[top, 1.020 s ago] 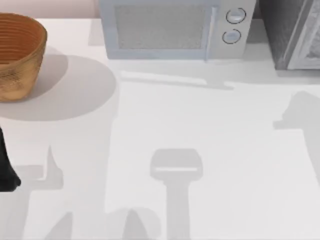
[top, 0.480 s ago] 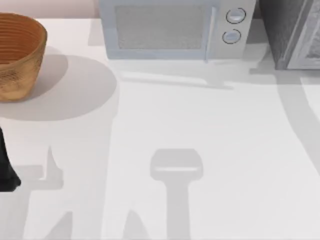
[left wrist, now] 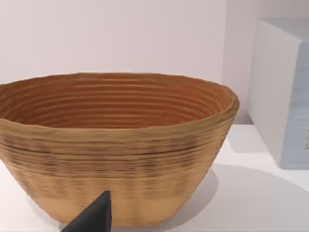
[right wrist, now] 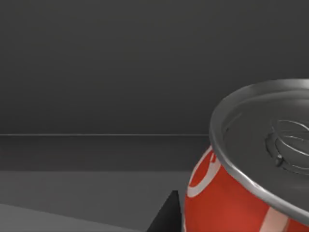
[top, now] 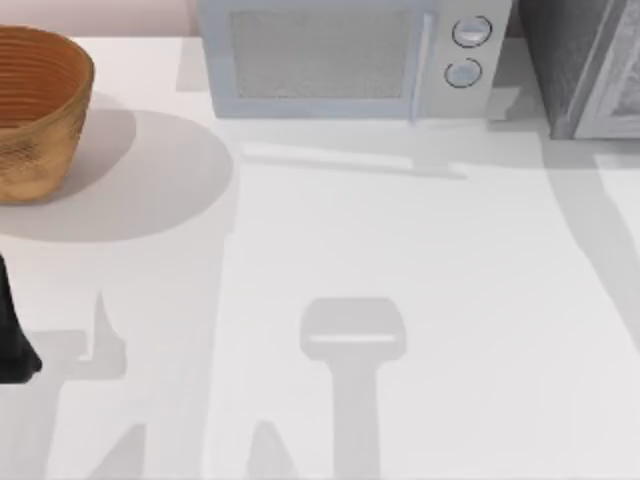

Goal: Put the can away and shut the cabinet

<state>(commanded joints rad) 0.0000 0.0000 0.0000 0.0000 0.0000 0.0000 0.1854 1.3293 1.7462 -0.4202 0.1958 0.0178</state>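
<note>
The can (right wrist: 231,203), red with a silver top and white lettering, looms close in the right wrist view, tilted. A dark fingertip (right wrist: 166,217) of my right gripper lies against its side, and the gripper is shut on the can. Behind the can are the dark grey inner walls and floor of the cabinet (right wrist: 96,72). From above, the cabinet (top: 560,60) stands at the table's back right corner, its light framed door panel (top: 620,85) partly in frame. My left arm (top: 10,340) is parked at the left edge, with one fingertip (left wrist: 96,218) in front of the basket.
A woven brown basket (top: 35,105) stands at the back left, also seen as the basket (left wrist: 116,150) in the left wrist view. A pale microwave (top: 350,60) with two round dials sits at the back centre, just left of the cabinet. Arm shadows cross the white table (top: 400,230).
The right arm's shadow on the right side of the table has stretched and shifted back toward the cabinet. The left arm, basket and microwave have not moved.
</note>
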